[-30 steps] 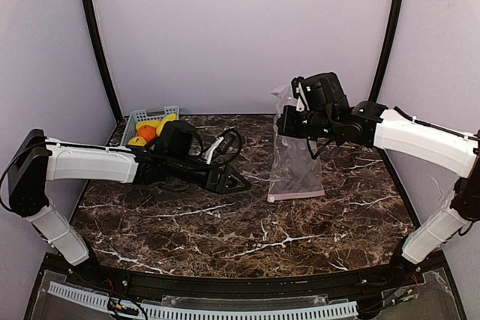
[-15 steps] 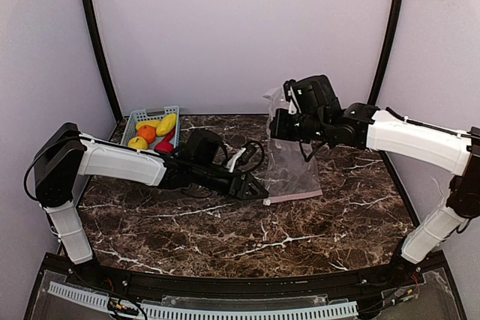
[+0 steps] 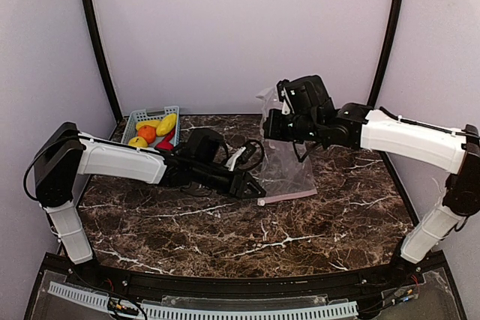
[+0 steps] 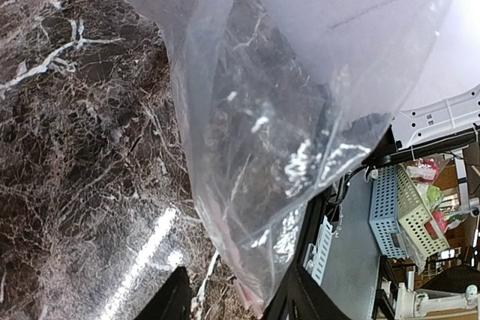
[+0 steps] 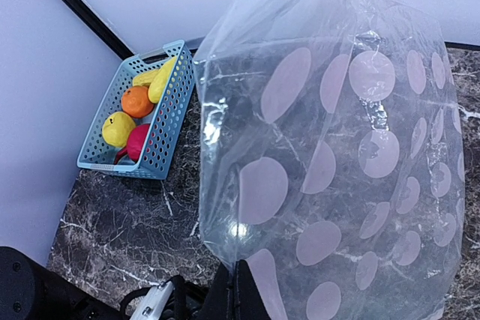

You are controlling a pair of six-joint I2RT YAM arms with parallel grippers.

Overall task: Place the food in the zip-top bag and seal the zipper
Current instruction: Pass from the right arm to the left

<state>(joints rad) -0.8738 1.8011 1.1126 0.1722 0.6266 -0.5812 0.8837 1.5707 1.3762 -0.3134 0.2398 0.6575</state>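
The zip-top bag (image 3: 291, 164) is clear with white oval dots and hangs from my right gripper (image 3: 271, 125), which is shut on its upper edge (image 5: 241, 286). Its pink zipper (image 3: 289, 197) lies along the bottom edge on the table, with a white slider (image 3: 261, 201) at the left end. My left gripper (image 3: 253, 189) is at that lower left corner. In the left wrist view the jaws (image 4: 236, 291) stand apart, with the bag's corner (image 4: 285, 110) and pink strip (image 4: 244, 296) between them. The food (image 3: 154, 134), yellow, orange and red pieces (image 5: 136, 103), lies in the basket.
The blue slatted basket (image 3: 141, 116) stands at the back left of the dark marbled table (image 3: 225, 237), beside the left wall. The left arm stretches low across the table from the left. A black frame post rises behind the basket.
My left gripper has reached right to the bag's lower corner and its jaws have narrowed. The right gripper has carried the hanging bag slightly left.
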